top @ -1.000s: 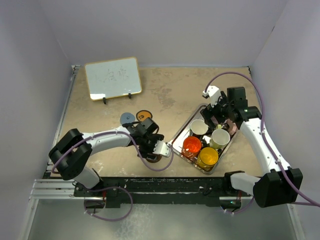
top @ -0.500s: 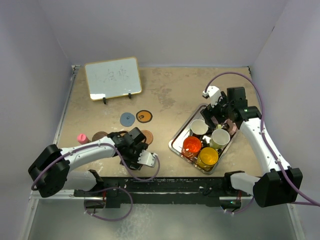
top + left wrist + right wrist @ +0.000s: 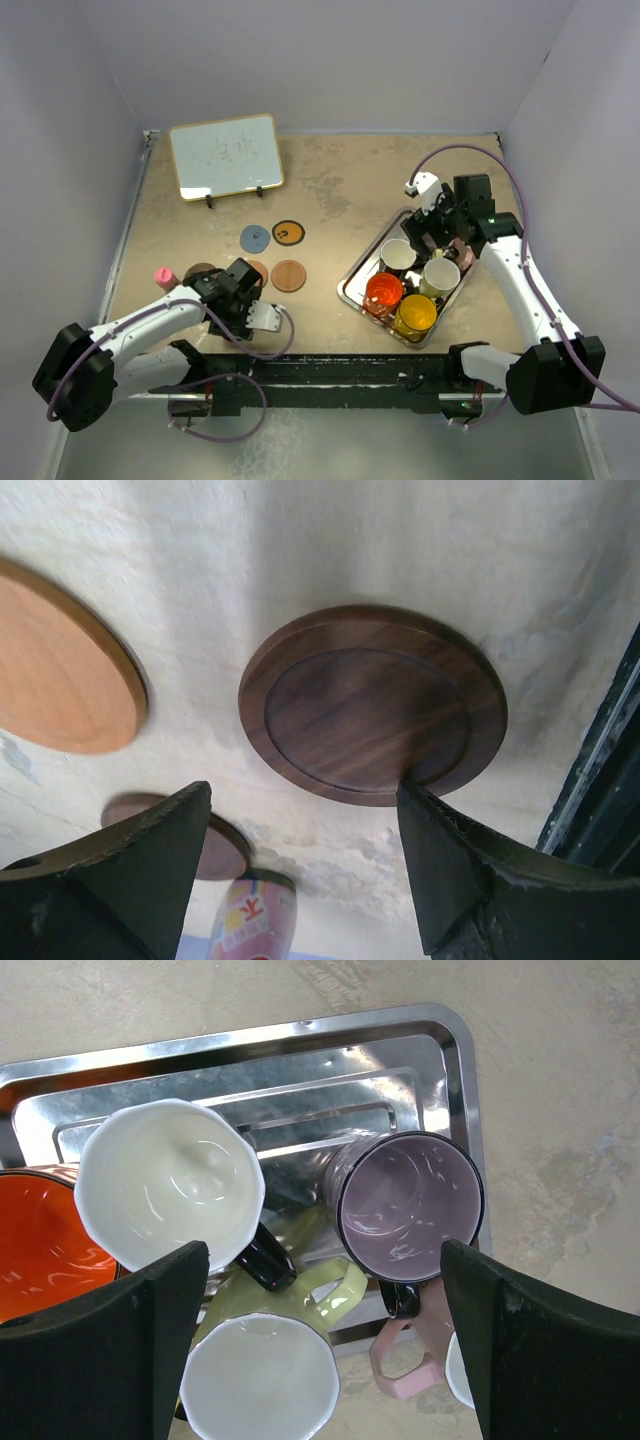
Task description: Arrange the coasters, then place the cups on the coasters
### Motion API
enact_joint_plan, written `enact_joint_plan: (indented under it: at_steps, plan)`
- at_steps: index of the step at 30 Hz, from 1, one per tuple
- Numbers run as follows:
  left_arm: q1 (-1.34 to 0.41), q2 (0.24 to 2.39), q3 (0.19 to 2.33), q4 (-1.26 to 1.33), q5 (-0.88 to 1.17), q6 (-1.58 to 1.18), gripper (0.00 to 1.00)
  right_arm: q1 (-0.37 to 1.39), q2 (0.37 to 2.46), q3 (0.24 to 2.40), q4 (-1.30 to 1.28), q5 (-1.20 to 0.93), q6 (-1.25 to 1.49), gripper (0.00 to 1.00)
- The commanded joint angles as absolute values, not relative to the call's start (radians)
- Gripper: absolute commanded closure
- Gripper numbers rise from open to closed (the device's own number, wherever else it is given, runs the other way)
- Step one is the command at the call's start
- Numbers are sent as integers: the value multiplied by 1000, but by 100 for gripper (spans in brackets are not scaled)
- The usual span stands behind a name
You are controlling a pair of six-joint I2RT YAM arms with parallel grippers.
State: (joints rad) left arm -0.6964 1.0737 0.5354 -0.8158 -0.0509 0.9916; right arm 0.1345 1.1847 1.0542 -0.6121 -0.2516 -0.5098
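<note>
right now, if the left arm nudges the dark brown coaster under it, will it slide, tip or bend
The dark brown coaster looks like solid wood, so probably stiff and light. It lies flat on the table, so it should slide rather than tip.

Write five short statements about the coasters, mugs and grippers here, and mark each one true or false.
1. The left gripper is shut on the dark brown coaster. False: its jaws stand open and the coaster lies flat on the table.
2. The right gripper is open above the tray. True.
3. The purple mug lies on its side. False: it stands upright, mouth up.
4. The blue-grey coaster is bare. True.
5. The pink bottle stands in the tray. False: it stands on the table, far from the tray.
</note>
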Motion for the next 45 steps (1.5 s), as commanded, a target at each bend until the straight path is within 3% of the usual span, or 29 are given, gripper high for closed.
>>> enact_joint_plan:
  at_steps: [1,11,22,33,45]
  plan:
    - [-634,1060,506,-875,-109,1057,28,132,1170,1059,-621,-245,-525,0]
    - [-508,1084,520,-836,-161,1118,31,132,1163,1058,-624,-252,-528,0]
    - [-429,1123,750,-900,-56,1069,33,132,1164,1060,-626,-259,-531,0]
    - [-165,1383,873,-723,-36,1156,35,132,1167,1060,-629,-263,-532,0]
    - [-105,1538,887,-561,-33,1178,35,132,1182,1060,-636,-250,-538,0]
